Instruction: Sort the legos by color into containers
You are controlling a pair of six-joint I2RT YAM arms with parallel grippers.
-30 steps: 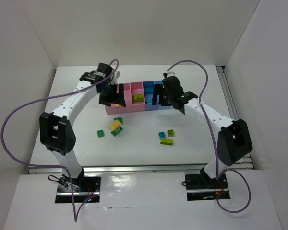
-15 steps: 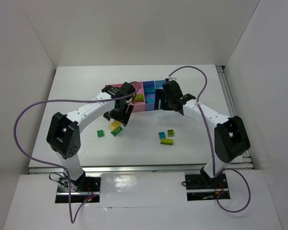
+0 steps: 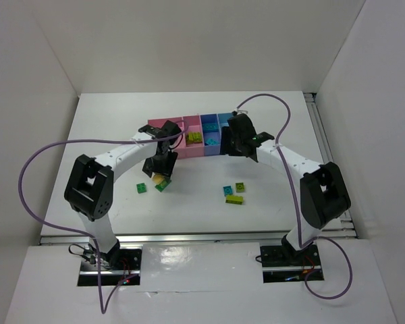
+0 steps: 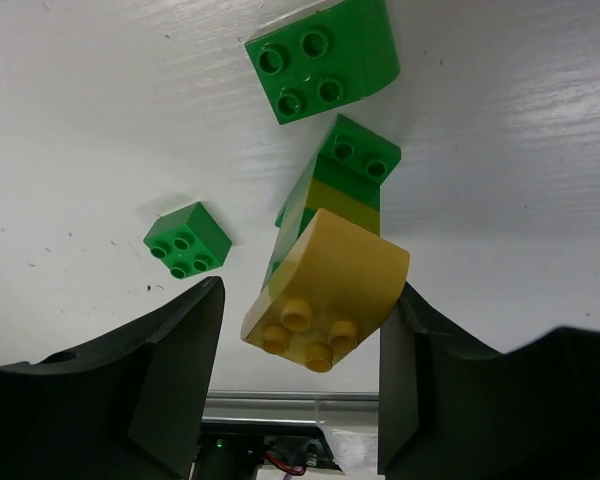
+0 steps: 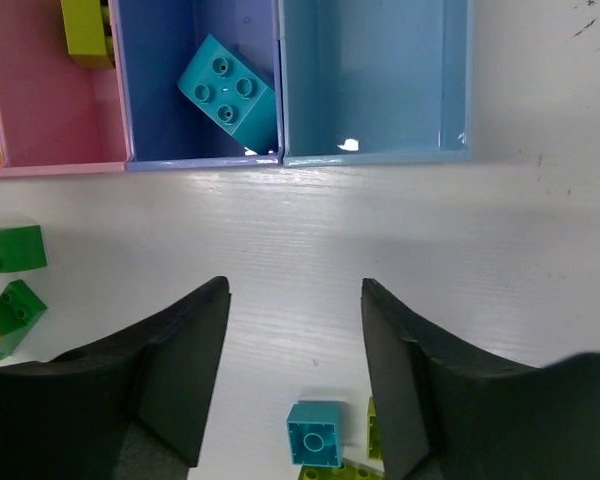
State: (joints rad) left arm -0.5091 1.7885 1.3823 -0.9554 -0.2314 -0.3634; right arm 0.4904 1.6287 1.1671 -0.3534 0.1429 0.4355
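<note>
The left gripper (image 4: 305, 300) is spread wide either side of a yellow curved brick (image 4: 330, 285), seemingly not touching it, just in front of the pink end of the bin row (image 3: 155, 127). The right gripper (image 5: 293, 290), also spread, hovers before that row's blue-violet bin (image 5: 160, 90), which holds a cyan brick (image 5: 228, 88).

The left gripper (image 3: 159, 167) hangs over a yellow and green cluster of legos (image 3: 162, 182), a green one (image 3: 142, 188) beside; the right gripper (image 3: 227, 143) hovers by the bins (image 3: 175, 125), three more bricks (image 3: 233, 194) lying nearer the bases
</note>
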